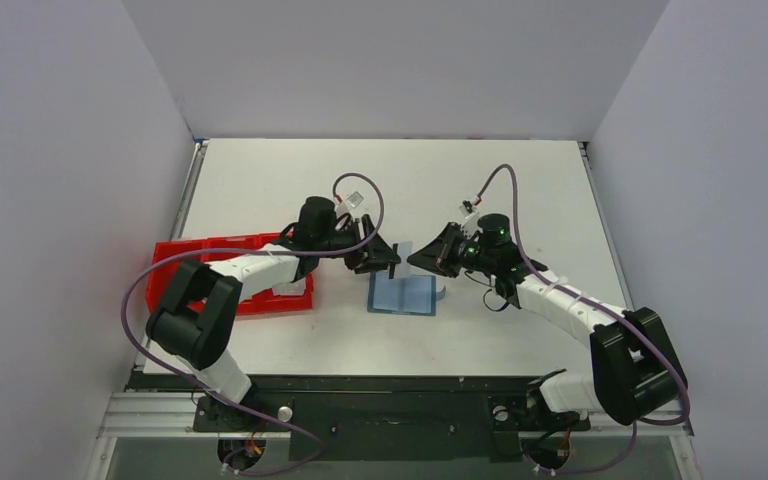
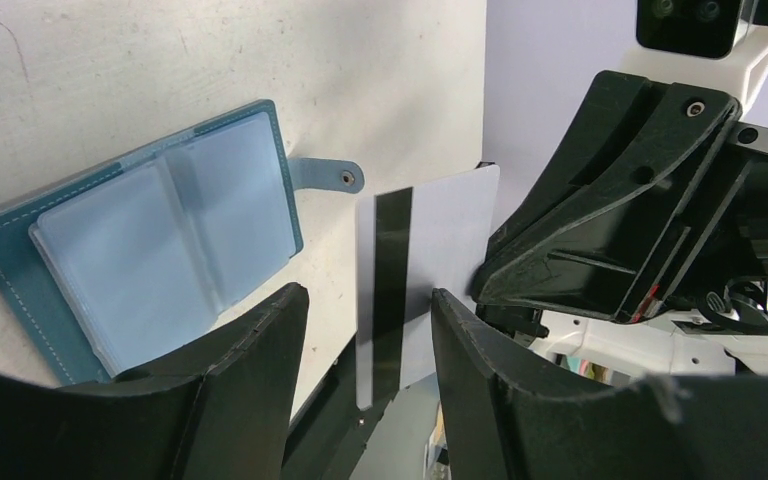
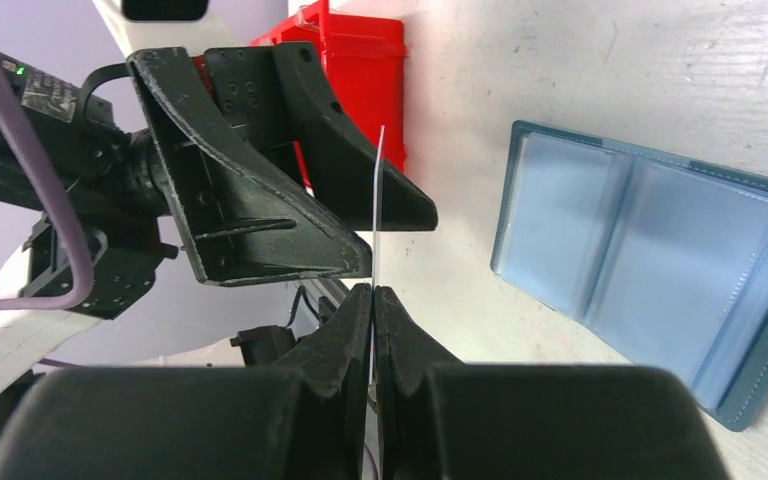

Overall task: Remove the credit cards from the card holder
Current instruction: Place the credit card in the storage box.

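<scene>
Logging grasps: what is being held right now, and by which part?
The right gripper pinches the thin pale black-striped card by one edge; the left gripper is open, empty.

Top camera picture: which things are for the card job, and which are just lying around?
For the job: blue card holder, lying open; pale card with a black stripe, pinched by the right fingers; left fingers, open, close to that card.
Just lying about: red tray.
</scene>
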Robot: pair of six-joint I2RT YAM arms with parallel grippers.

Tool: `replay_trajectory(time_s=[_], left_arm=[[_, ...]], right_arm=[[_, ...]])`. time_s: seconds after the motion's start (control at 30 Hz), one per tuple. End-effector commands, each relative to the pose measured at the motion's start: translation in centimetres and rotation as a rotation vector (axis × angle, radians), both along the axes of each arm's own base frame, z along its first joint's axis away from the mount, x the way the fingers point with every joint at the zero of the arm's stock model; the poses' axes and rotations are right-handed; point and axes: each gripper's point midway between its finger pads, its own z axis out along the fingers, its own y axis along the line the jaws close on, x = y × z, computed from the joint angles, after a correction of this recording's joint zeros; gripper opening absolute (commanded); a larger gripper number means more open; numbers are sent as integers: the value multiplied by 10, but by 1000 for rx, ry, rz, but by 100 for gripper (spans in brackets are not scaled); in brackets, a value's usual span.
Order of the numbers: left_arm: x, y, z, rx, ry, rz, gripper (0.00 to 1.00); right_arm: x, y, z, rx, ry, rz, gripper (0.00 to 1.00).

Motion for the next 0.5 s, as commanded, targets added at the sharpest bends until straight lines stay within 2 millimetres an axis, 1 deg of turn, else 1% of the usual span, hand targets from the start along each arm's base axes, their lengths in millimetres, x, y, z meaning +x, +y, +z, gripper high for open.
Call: replay_trajectory(time_s=[0.0, 0.13, 0.2, 0.4, 0.43, 0.47], left_arm=[[2, -8, 17, -95, -27, -29, 46], [0, -12, 23, -146, -15, -36, 45], [0, -13, 27, -176, -21, -38, 42], [-2, -16, 38, -255, -3, -37, 28], [-2, -16, 39, -256, -2, -36, 22], [-2, -16, 40, -257, -4, -36, 20]], right_arm=[[6, 5, 32, 86, -90, 13, 0], [7, 7, 31, 102, -85, 15, 0], [6, 8, 29, 99, -81, 17, 0], [7, 6, 20, 77, -70, 16, 0], [7, 6, 19, 74, -70, 15, 0], [6, 6, 17, 69, -68, 15, 0]])
